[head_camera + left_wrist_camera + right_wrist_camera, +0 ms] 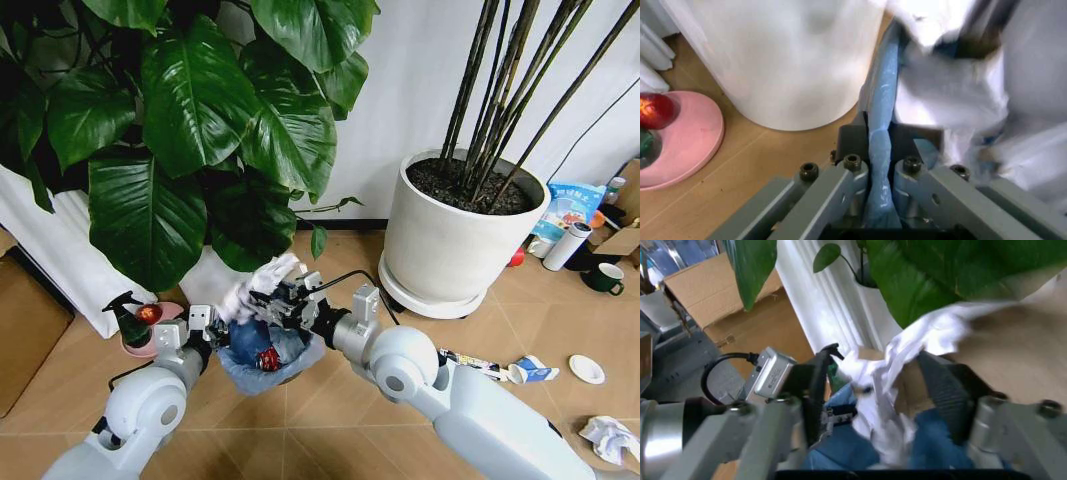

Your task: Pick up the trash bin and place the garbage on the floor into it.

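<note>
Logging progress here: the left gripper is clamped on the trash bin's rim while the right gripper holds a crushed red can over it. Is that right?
Not quite. The left gripper is clamped on the trash bin rim, but the right gripper holds crumpled white paper over the bin, as the right wrist view shows. The red can already lies inside the bin.

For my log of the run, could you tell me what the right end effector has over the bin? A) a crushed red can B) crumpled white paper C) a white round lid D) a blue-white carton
B: the right end effector holds crumpled white paper just above the trash bin, whose rim the left end effector grips.
</note>
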